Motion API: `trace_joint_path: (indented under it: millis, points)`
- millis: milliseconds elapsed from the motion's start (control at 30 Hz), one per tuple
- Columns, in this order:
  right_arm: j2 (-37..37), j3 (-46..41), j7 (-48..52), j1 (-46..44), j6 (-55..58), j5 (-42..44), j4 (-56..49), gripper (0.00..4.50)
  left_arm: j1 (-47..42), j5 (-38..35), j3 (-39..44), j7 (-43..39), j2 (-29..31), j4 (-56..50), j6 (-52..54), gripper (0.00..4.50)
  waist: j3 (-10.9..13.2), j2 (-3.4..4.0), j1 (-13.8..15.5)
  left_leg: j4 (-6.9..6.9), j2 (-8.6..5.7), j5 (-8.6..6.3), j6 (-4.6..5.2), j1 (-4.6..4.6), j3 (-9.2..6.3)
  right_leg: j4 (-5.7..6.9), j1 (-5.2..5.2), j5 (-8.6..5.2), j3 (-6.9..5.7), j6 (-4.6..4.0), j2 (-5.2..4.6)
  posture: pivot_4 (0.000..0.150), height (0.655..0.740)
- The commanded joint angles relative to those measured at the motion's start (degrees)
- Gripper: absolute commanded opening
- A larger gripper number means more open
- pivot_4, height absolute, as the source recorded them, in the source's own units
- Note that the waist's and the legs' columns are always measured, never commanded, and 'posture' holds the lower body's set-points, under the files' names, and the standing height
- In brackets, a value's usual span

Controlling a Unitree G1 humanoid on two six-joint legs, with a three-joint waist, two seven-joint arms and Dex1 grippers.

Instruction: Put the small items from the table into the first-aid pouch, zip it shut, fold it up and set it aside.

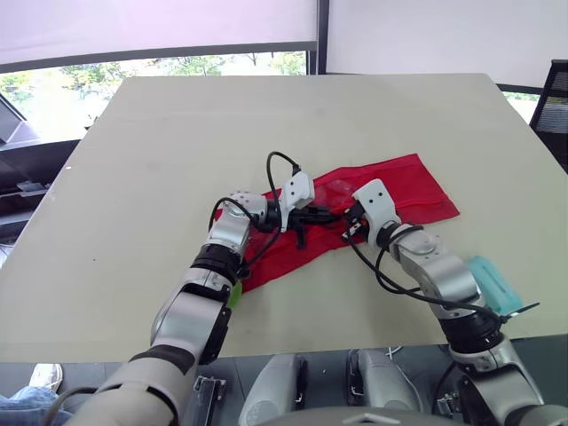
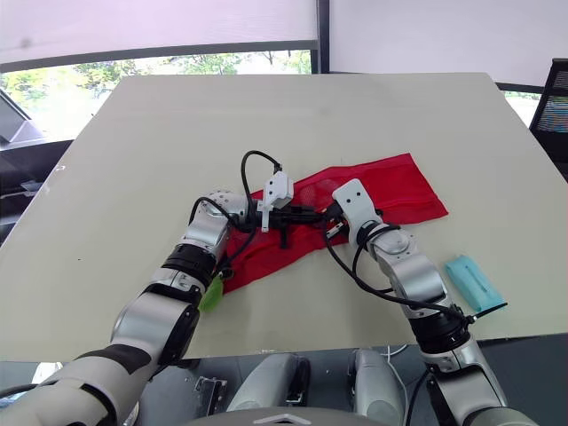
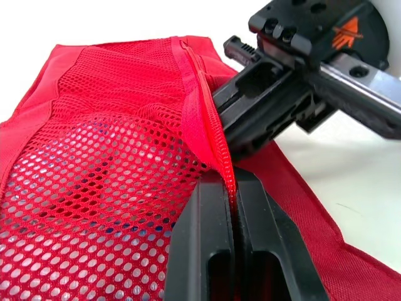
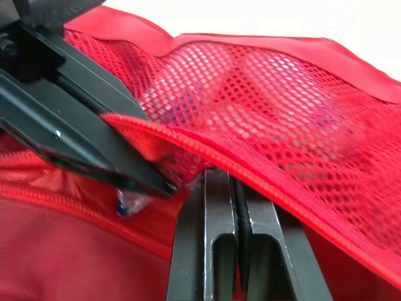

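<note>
Big cream table [image 1: 222, 133] w/ windows [image 1: 177, 67] behind it at 12 o'clock, blinds [image 1: 133, 27] most of the way down, green trees outside.

The red first-aid pouch [image 1: 399, 191] lies flat near the middle of the tabletop, a bit toward 3 o'clock, its long side running from about 8 to 2. The mesh panel [image 3: 94, 188] faces up. Something pale w/ blue bits shows thru it, can't tell what tbh.

Both arms meet at the pouch's zipper [image 3: 207, 106], near its 8 o'clock half. The left gripper [image 1: 312, 215] comes in from 9 and its fingers [image 3: 207, 251] are squeezed together on the zipper edge, red tape pinched right between them. The right gripper [image 1: 351, 227] comes in from 4-5 o'clock, fingers [image 4: 219, 251] also pressed together, tips tucked in under the zipper tape, so it looks nipped onto the pouch fabric too. The two grippers are just beside each other, nearly nose to nose on the same zipper line, and the tape between them is lifted a little off the table.

Other stuff: a flat teal item [image 1: 491, 284] lies on the table at about 4 o'clock from the pouch, well apart from it, near the table's front edge. A small green thing [image 2: 211, 293] lies just by the pouch's 8 o'clock corner, half hidden by the left forearm, can't make out what it is.
</note>
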Motion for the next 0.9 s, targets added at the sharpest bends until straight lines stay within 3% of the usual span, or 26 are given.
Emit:
trace_joint_path:
  millis: [33, 467, 733, 900]
  points:
    - [-1.01, -0.86, 0.43, 0.92, -0.82, -0.56, -2.95, 0.06, -0.78, -0.66, 0.24, -1.46, -0.26, -0.88, -1.43, 0.00, 0.00, 0.00, 0.01, 0.00, -0.01, 0.00, 0.00, 0.00, 0.00, 0.00, 0.00, 0.00, 0.00, 0.00, 0.00, 0.150, 0.7395]
    - [3.32, -1.26, -1.61, 0.33, -3.87, -1.44, -1.44, 0.06, -0.66, 0.69, -0.58, -2.58, 0.23, -0.48, -4.43, 0.00, 0.00, 0.00, -0.14, 0.00, 0.02, 0.00, 0.00, 0.00, 0.00, 0.00, -0.01, 0.00, 0.00, 0.00, 0.02, 0.150, 0.7395]
    - [-4.92, -4.81, 7.19, 10.68, -3.70, 4.91, -20.00, 0.06, -3.41, 2.57, -0.34, -3.02, 1.85, 5.58, -8.92, 0.00, 0.00, 0.00, 0.17, 0.00, -0.01, 0.00, 0.00, -0.02, -0.03, -0.03, 0.00, 0.00, -0.03, 0.01, 0.01, 0.150, 0.7395]
    - [-8.75, -16.16, 13.71, 22.65, -10.17, 14.18, -30.97, 0.06, -5.05, 3.82, -0.24, -4.13, 3.82, 10.41, -12.02, 0.00, 0.00, -0.03, 0.38, 0.01, 0.08, -0.01, 0.02, -0.02, -0.10, -0.07, 0.05, -0.01, -0.14, 0.01, 0.09, 0.150, 0.7395]
